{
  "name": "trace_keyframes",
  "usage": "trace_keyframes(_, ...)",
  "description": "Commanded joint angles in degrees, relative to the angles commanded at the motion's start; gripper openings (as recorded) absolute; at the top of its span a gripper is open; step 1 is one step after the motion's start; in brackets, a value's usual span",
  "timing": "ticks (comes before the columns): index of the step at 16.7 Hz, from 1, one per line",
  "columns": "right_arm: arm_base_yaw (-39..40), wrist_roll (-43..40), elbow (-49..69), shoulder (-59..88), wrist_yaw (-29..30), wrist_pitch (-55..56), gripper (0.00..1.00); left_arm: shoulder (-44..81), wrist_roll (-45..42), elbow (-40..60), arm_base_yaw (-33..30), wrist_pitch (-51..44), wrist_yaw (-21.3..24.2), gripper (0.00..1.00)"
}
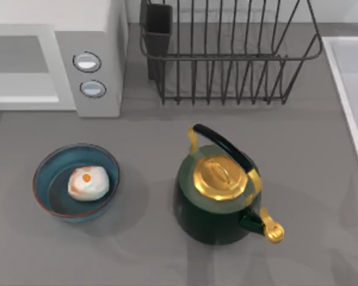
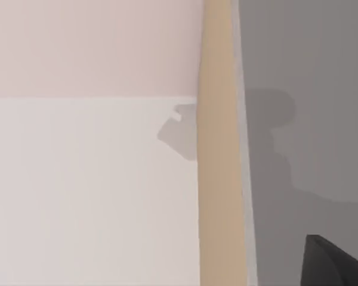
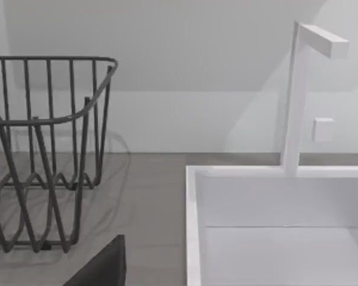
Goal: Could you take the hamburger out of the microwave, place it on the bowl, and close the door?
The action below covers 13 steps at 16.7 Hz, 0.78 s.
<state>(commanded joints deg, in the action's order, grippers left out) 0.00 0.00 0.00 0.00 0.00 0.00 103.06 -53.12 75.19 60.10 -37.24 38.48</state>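
Your hamburger sits in the bowl | bowl in front of the microwave, its door shut | kettle beside bowl | rack beside microwave | jaws: cannot tell.

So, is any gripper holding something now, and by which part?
Nothing is seen held. The hamburger lies free in the bowl, and no fingers touch it. The kettle stands untouched.

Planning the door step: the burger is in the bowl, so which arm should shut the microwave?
Probably the left. The microwave stands at the table's far left, with the hamburger in the bowl; the right wrist view faces the rack and sink.
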Motion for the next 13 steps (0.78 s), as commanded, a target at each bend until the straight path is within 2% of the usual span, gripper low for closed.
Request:
trace_keyframes(6,0.00,0.00,0.00,0.00,0.00,0.00,1.00,4.55,-0.23,-9.63,0.31,14.47,0.20,0.00)
trace_keyframes(13,0.00,0.00,0.00,0.00,0.00,0.00,1.00,3.71,0.37,-11.13,-0.47,15.58,-0.03,0.00)
